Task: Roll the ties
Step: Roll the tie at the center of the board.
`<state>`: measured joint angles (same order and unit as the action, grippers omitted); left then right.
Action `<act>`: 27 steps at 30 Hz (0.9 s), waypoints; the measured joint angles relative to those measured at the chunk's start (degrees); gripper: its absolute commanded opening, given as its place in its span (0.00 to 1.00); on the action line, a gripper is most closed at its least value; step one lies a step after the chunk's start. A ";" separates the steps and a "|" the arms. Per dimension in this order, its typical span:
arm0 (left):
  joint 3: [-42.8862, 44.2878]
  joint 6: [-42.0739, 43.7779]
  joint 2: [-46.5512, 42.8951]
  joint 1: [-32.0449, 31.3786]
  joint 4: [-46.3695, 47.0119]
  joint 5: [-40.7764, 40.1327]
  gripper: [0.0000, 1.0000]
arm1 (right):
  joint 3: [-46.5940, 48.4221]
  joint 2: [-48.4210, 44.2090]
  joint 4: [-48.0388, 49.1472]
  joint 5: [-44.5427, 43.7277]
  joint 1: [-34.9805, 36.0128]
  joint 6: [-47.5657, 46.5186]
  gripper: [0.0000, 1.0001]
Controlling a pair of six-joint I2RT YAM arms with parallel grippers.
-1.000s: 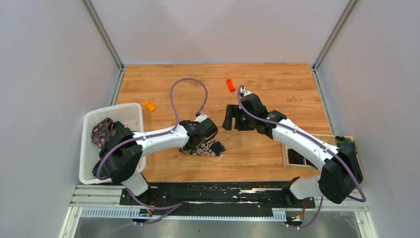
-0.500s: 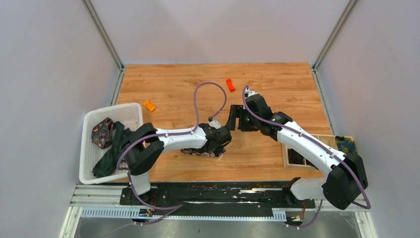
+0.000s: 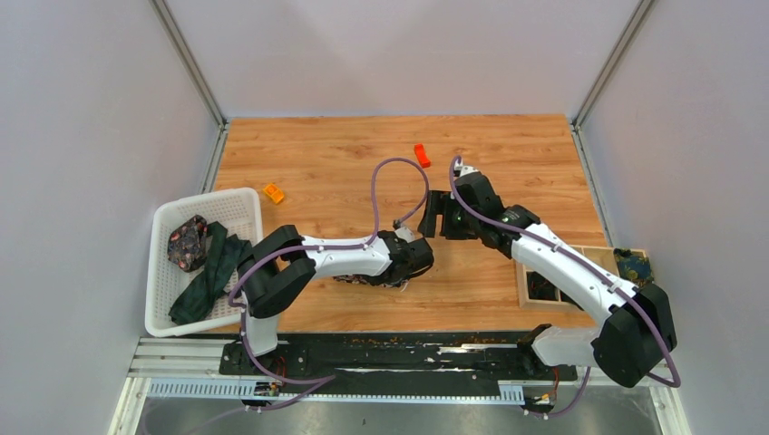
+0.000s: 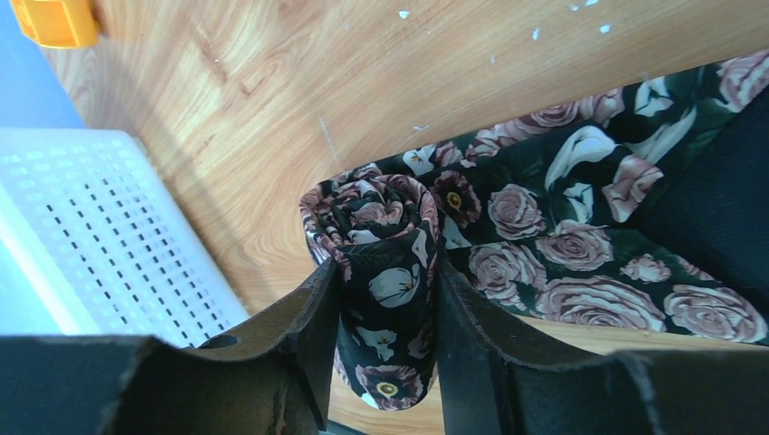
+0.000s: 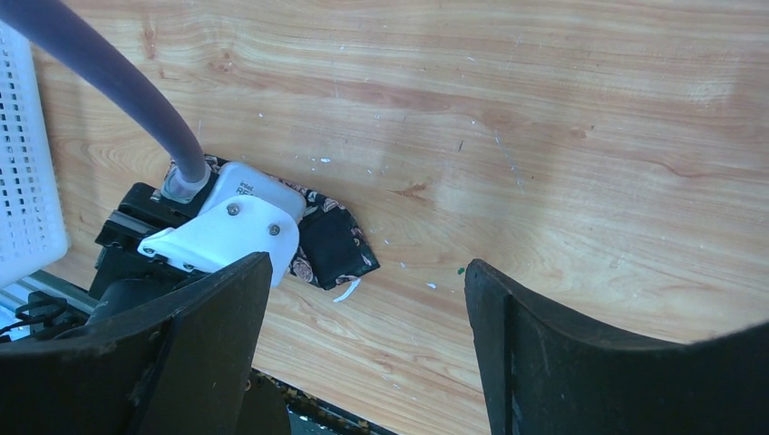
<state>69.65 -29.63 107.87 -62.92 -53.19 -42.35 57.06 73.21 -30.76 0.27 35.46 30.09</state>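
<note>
A black tie with pink-white flowers [image 3: 355,278] lies on the wooden table [image 3: 345,154], mostly hidden under my left arm. My left gripper [image 3: 397,270] is shut on its rolled end [image 4: 385,272], held upright between the jaws. The flat part of the tie [image 4: 589,245] spreads to the right in the left wrist view. My right gripper [image 3: 442,217] hangs open and empty just behind it. In the right wrist view, my right gripper [image 5: 367,263] looks down on a corner of the tie [image 5: 334,243] poking out from under the left wrist.
A white basket [image 3: 238,204] at the left holds a rolled floral tie [image 3: 186,243] and a dark teal tie [image 3: 207,279]. Orange blocks lie at the left [image 3: 273,192] and at the back middle [image 3: 422,154]. A wooden box [image 3: 524,288] stands at the right edge.
My left gripper has slid to the right with the floral tie in it, uncovering more of the teal tie. My right gripper has shifted slightly right.
</note>
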 measured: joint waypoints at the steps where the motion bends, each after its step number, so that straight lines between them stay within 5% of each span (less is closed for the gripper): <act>1: 0.00 0.09 0.00 0.00 0.22 0.44 0.50 | 0.00 -0.04 0.00 0.00 0.00 0.00 0.80; 27: -4.48 1.40 -7.72 1.68 9.88 11.10 0.69 | 0.00 -1.09 0.11 0.94 -0.24 1.33 0.80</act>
<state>65.17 -28.23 100.16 -61.23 -43.31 -31.24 57.06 72.12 -30.65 1.21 35.22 31.42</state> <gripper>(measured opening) 0.674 0.797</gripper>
